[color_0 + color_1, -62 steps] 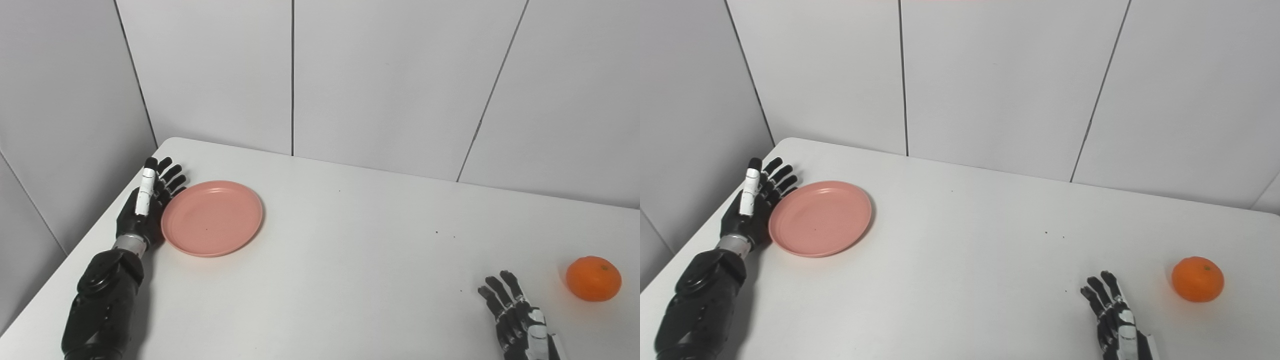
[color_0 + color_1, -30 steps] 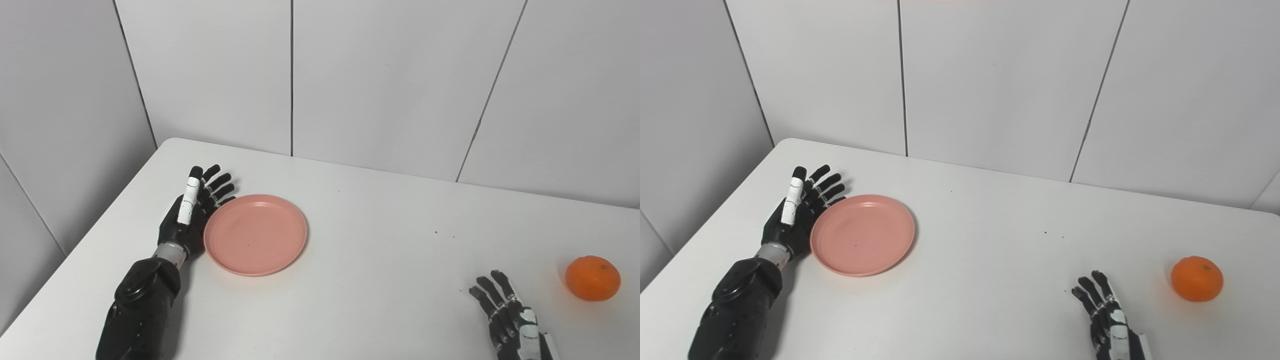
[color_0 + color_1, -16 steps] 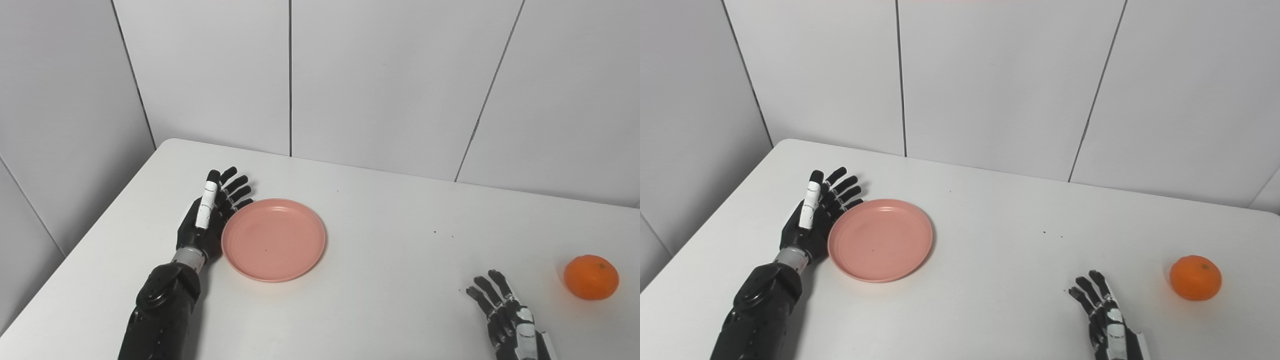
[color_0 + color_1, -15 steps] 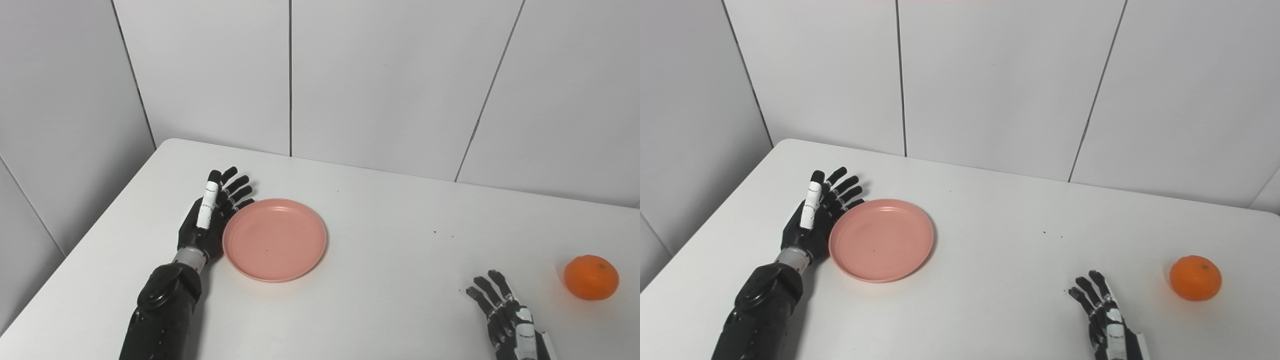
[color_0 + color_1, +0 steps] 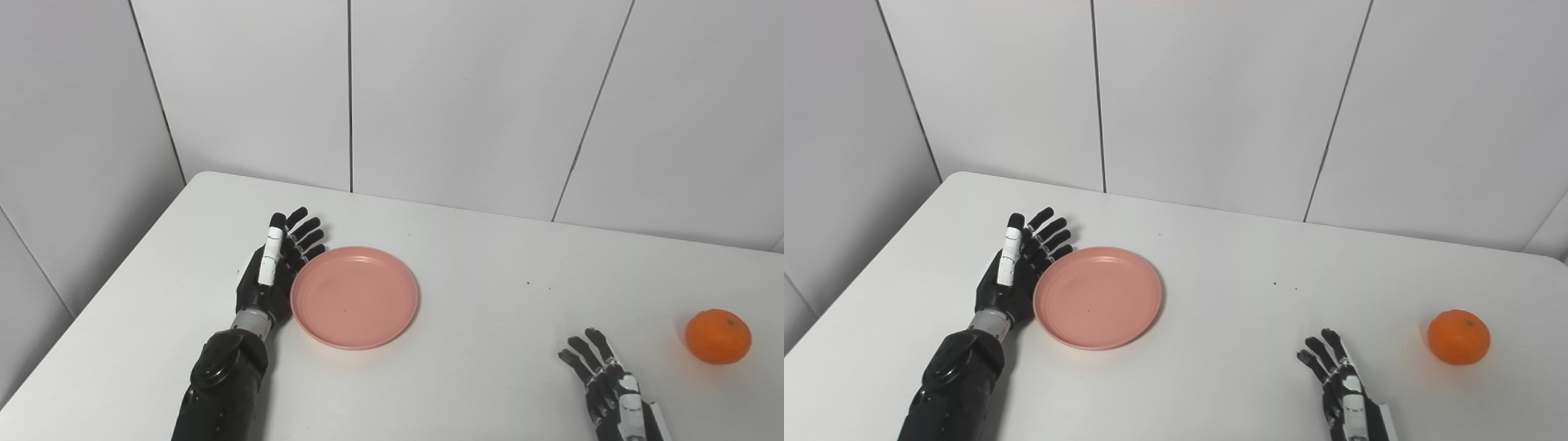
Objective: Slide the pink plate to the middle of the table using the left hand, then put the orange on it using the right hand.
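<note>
The pink plate (image 5: 355, 296) lies flat on the white table (image 5: 478, 263), left of its middle. My left hand (image 5: 274, 269) stands on edge against the plate's left rim, open, fingers stretched forward, holding nothing. The orange (image 5: 718, 336) sits near the table's right side, by itself. My right hand (image 5: 603, 383) rests low at the front right, open with fingers spread, a hand's width to the left of the orange and not touching it.
Grey panelled walls (image 5: 465, 98) close off the table's far and left sides. The table's left edge (image 5: 92, 294) runs diagonally toward the front. A few dark specks (image 5: 539, 285) dot the tabletop between plate and orange.
My left hand has pushed the plate rightward across the table, from the left edge toward the middle. The right hand and the orange have stayed where they were; the view has shifted slightly.
</note>
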You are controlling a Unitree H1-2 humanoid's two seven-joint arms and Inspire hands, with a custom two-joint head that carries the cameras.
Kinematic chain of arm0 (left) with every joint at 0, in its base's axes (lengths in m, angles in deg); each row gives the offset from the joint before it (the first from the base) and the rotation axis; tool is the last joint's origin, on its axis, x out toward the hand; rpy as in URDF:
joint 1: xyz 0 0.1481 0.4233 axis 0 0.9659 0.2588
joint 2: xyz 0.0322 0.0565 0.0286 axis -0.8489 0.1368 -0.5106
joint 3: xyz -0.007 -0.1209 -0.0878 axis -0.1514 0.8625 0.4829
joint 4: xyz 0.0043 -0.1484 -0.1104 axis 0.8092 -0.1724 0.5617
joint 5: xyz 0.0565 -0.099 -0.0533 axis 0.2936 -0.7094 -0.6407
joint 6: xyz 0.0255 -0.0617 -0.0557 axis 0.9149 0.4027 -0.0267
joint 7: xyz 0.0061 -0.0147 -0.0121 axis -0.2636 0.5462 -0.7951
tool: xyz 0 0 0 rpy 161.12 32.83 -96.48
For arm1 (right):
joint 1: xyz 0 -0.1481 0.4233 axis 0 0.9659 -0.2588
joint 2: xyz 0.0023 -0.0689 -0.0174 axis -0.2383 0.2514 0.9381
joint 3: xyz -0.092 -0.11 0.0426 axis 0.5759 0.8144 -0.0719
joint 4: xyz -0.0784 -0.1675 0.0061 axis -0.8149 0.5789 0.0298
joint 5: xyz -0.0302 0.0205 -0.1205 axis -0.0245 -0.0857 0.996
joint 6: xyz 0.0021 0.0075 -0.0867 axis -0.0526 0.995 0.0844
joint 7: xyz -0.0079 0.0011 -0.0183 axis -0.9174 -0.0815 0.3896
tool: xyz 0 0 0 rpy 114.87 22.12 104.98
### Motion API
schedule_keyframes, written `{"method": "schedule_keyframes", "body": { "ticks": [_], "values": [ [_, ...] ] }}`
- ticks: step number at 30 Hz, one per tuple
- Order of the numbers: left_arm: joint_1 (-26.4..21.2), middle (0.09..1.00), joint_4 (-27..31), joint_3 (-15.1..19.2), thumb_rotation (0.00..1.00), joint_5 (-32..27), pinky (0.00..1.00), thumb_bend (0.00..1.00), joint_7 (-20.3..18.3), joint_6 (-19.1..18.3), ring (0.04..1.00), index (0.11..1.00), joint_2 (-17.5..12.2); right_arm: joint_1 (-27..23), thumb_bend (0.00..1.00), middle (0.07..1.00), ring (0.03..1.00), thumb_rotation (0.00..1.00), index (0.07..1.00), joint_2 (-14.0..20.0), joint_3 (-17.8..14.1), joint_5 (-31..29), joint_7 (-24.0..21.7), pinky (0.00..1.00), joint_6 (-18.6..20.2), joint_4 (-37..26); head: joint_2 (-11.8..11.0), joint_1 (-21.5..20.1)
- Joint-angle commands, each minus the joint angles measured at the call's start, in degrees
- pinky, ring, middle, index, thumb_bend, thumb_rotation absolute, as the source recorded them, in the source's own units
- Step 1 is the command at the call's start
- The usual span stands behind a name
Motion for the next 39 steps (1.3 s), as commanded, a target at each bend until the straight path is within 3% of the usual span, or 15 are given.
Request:
{"method": "schedule_keyframes", "body": {
  "ticks": [1,6,30,39],
  "values": [
    [1.2,0.832,-1.0,-0.8,0.79,0.6,0.86,0.89,0.7,-2.3,0.85,0.832,0.8,2.6,0.8,0.882,0.856,1.0,0.925,-2.2,1.4,-0.4,0.1,0.99,-0.8,2.4,0.1,-0.3],
    [1.5,0.832,-0.3,-1.3,0.78,0.4,0.89,0.9,0.8,-2.9,0.861,0.84,1.3,2.6,0.79,0.878,0.848,1.0,0.921,-2.4,1.8,0.2,0.4,0.97,-0.6,2.0,0.5,-1.0],
    [1.5,0.817,3.6,-3.3,0.78,0.3,0.81,0.9,3.9,-6.4,0.839,0.81,5.1,2.2,0.82,0.864,0.832,0.97,0.901,-4.5,4.2,2.3,3.6,0.94,2.1,-0.3,3.7,-8.2],
    [1.6,0.81,4.7,-3.0,0.79,-0.2,0.82,0.91,4.1,-7.8,0.835,0.815,5.7,1.6,0.85,0.863,0.833,0.97,0.902,-5.9,5.7,4.2,4.7,0.99,2.5,0.1,3.6,-14.3]
  ]
}}
